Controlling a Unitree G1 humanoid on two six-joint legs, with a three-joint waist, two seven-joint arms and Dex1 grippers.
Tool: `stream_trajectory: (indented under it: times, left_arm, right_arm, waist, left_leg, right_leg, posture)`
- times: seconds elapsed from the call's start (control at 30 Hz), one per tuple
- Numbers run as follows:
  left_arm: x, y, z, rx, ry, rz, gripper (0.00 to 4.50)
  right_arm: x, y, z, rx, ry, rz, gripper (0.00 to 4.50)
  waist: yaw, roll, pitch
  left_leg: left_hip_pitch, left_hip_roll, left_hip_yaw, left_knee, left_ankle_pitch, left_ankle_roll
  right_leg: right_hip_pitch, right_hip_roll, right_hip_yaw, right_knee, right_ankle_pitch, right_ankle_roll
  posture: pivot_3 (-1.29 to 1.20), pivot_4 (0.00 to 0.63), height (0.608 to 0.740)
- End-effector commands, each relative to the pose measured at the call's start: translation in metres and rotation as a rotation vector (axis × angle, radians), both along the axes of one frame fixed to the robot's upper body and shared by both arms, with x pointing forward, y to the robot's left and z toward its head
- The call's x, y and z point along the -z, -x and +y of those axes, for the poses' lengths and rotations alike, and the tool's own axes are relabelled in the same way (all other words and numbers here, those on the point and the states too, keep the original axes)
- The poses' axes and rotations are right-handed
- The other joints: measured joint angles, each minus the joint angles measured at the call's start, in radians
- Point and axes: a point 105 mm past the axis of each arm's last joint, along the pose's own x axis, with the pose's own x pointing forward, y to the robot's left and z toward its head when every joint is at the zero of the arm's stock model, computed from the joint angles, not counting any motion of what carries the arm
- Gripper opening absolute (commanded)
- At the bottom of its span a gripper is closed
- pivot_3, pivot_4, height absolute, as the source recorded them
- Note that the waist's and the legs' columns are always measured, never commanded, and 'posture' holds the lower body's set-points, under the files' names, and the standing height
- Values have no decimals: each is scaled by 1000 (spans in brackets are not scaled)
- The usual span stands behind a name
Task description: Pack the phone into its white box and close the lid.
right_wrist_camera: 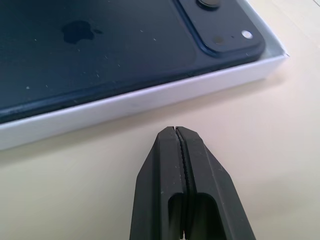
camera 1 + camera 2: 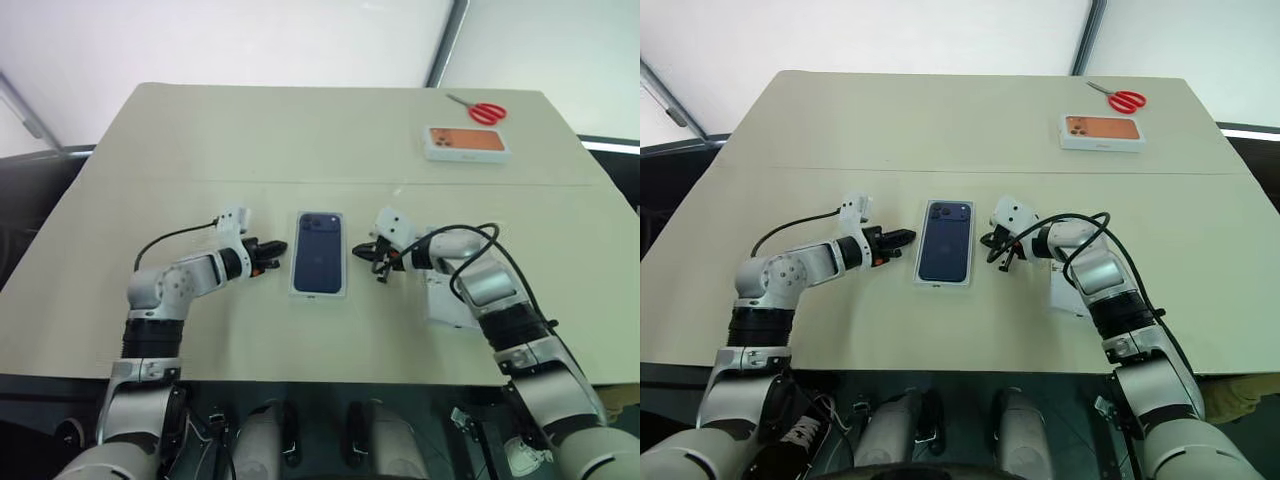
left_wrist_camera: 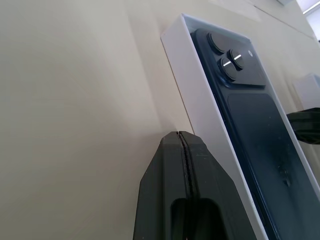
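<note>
The dark navy phone point(image 2: 318, 252) lies back up inside the white box point(image 3: 200, 100), mid-table, its camera cluster at the far end. My left gripper point(image 2: 281, 265) is shut and empty, its tip just off the box's left side. My right gripper point(image 2: 362, 252) is shut too, holding nothing, close to the box's right wall point(image 1: 125, 107) without touching it. The lid point(image 2: 445, 295), a white rectangle, lies flat to the right, partly hidden under my right forearm.
Another white box with an orange phone picture point(image 2: 466, 143) sits at the far right of the table. Red-handled scissors point(image 2: 484, 111) lie just beyond it. The table's front edge point(image 2: 300, 380) runs close below both arms.
</note>
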Motion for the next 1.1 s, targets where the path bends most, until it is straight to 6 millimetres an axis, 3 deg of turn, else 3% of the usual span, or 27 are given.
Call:
stream_trajectory:
  times: [0.03,0.17,0.3,0.53,0.77,0.9,1.1]
  left_arm:
    - [18,6,-20,92,-41,49,58]
    - [21,7,-41,172,-40,59,58]
    - [14,5,-66,242,-15,35,58]
    - [1,7,-117,361,51,10,58]
    - [2,14,-163,483,39,-12,58]
    - [-2,11,-175,508,44,-29,58]
    - [-5,4,-175,501,43,-52,58]
  right_arm:
    - [-7,3,5,-28,-7,-31,0]
    - [-7,3,0,-27,11,-30,0]
    - [-6,5,-17,-4,41,-20,0]
    - [-1,13,-66,93,110,15,0]
    - [0,22,-109,188,167,37,0]
    - [-2,25,-122,221,181,36,0]
    - [0,27,-126,226,201,29,0]
  waist:
    - [2,0,0]
    - [11,0,0]
    - [28,0,0]
    - [56,0,0]
    - [57,1,0]
    - [55,0,0]
    - [52,0,0]
  left_leg:
    - [0,0,0,0,0,0]
    - [0,-1,0,0,0,0]
    - [0,-2,-1,0,0,0]
    - [0,-5,-2,1,-2,3]
    - [-1,-9,-3,2,-7,11]
    - [-1,-11,-3,3,-8,14]
    - [-2,-10,-4,2,-8,14]
  right_leg:
    - [0,0,0,0,0,0]
    - [1,-2,-1,0,0,0]
    - [1,-3,-1,0,0,0]
    - [3,-8,-5,-5,0,0]
    - [12,-11,-8,-17,3,5]
    - [13,-13,-8,-20,3,7]
    - [14,-13,-8,-22,4,8]
  posture:
    - [0,150,738]
    - [0,150,738]
    - [0,150,738]
    - [0,150,738]
    - [0,150,738]
    - [0,150,738]
    - [0,150,738]
